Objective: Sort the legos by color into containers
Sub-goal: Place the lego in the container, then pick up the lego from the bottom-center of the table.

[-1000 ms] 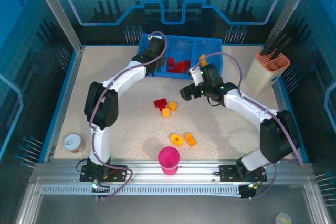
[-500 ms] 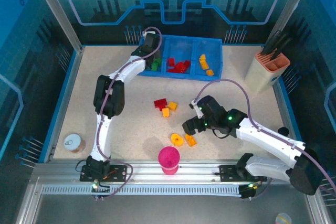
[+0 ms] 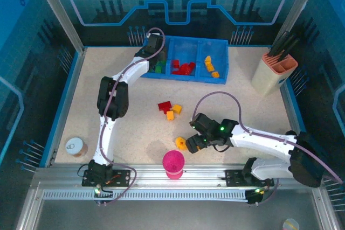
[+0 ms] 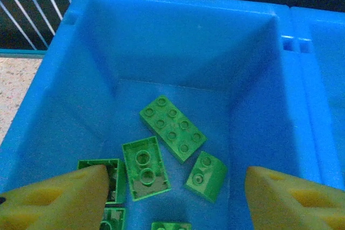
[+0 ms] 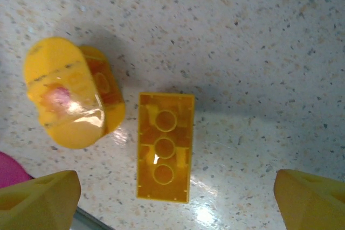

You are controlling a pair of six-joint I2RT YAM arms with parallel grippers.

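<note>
Closing on the yellow brick (image 5: pixel 164 146) is the step in hand, I judge. It lies studs-down on the table (image 5: pixel 259 41), well in front of the blue tray (image 3: pixel 186 47), toward the arms' side. The right gripper (image 5: pixel 177 182) hangs over it released, one finger off each long side, nothing held. To do it well, the jaws should come straight down, centred on the brick, and pinch its two long sides. They must keep clear of the round yellow piece (image 5: pixel 73 92), which lies just beside the brick without touching it; a skewed descent could knock either one. The brick then belongs in the tray's right compartment, with the other yellows.

The left gripper (image 4: pixel 175 180) is over the tray's left compartment, spread wide and empty, with green bricks (image 4: pixel 172 127) lying loose on the floor below.

Counts:
- One tray, three compartments.
- Left compartment: four green bricks in plain sight, and two more cut off by the picture's edge.
- Middle compartment: red bricks (image 3: pixel 183 68), too bunched to count.
- Right compartment: yellow bricks (image 3: pixel 209 67), three as far as I can tell.
- In front of the tray: the two yellow pieces at the right gripper. Nearer the tray is a loose cluster (image 3: pixel 168 109) of about two red, one orange and one yellow.
- One magenta cup (image 3: pixel 173 164), farthest from the tray.
</note>
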